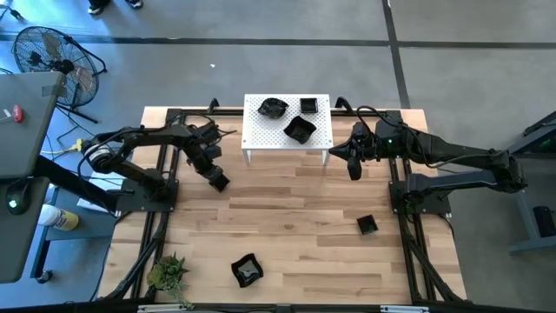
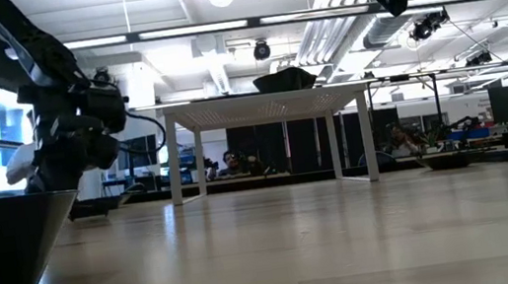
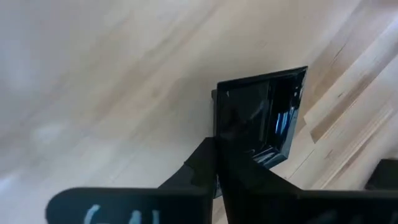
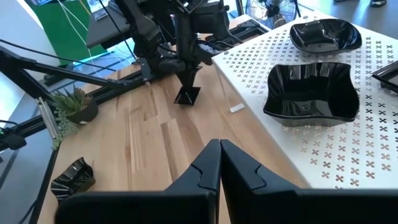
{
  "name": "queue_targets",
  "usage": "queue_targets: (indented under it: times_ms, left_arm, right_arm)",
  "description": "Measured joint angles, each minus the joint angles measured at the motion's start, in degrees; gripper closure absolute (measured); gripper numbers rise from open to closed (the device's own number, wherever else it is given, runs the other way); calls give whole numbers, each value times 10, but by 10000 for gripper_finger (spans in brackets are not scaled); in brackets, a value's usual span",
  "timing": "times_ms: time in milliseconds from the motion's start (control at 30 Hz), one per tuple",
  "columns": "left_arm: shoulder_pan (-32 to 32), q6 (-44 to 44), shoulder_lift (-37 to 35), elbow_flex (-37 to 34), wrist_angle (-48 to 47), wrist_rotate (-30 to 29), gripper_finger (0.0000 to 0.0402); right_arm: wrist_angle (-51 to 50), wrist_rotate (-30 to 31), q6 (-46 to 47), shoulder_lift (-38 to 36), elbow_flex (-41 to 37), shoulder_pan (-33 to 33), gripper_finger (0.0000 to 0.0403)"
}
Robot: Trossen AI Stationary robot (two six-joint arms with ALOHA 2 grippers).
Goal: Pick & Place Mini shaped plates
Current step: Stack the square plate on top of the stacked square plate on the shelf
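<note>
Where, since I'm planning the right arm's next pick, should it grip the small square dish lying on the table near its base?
Probably one straight side wall of the small square dish, coming from above, one finger inside, one outside. It lies alone on the table, with nothing close beside it.

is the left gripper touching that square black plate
Touching. The left wrist view shows the left gripper closed on the near rim of the square plate, and in the right wrist view the plate rests on the table under those fingers.

A wooden table [image 1: 295,226] bears a white rack [image 1: 287,130], a plant [image 1: 168,272] and two black plates [image 1: 247,269] [image 1: 367,225].
</note>
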Motion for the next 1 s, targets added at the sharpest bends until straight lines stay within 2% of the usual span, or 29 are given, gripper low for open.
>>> queue_targets:
  times_ms: [167, 300, 400, 533, 667, 800, 900, 1000]
  left_arm:
    - [0, -35, -15, 0, -13, 29, 398]
    - [-22, -89, -56, 0, -33, 48, 398]
    - [-67, -164, -106, 0, -36, 49, 399]
    - [-147, -326, -191, 0, -4, 28, 400]
    - [-238, -538, -266, 0, 89, -67, 400]
    - [-329, -700, -299, 1, 200, -231, 401]
    - [-383, -754, -290, 6, 254, -350, 401]
    - [-405, -765, -246, 46, 250, -412, 401]
  right_arm:
    - [0, -2, 3, 0, 0, 0, 397]
    - [0, -27, 27, 0, 0, 1, 400]
    - [0, -29, 56, 0, 0, 14, 401]
    - [0, 17, 110, 0, 0, 52, 395]
    - [24, 79, 184, 6, 0, 96, 388]
    - [96, 118, 239, 42, 3, 130, 381]
    - [130, 133, 268, 93, 18, 139, 375]
    - [136, 129, 285, 150, 46, 138, 365]
